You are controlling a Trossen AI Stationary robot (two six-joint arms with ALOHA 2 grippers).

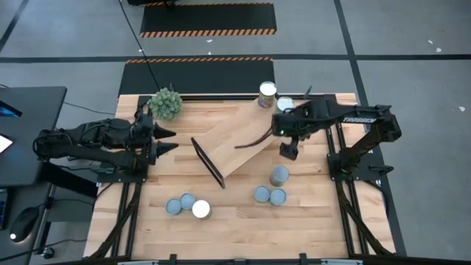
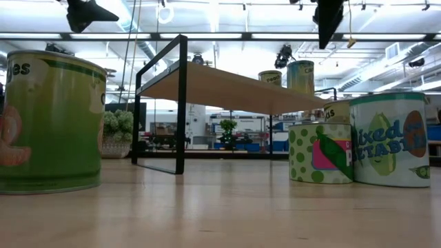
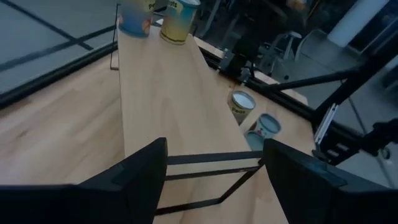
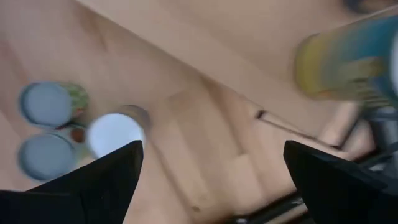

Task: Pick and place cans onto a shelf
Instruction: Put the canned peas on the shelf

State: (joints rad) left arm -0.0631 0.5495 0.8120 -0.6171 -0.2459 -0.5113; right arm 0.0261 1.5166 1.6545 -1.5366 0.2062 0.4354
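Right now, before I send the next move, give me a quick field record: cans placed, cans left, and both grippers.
shelf: lies diagonally across the table
cans on shelf: two, at its far end
cans on table, left group: three
cans on table, right group: three
left gripper: open, empty, by the shelf's near end frame
right gripper: open, empty, above the right group
plant ball: far left corner

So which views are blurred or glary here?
Right wrist view: smeared by motion, the cans and the shelf soft-edged. Left wrist view: slightly soft, far cans hazy. Low view: bright ceiling strips behind the shelf, nearest can looming large. High view: evenly lit.
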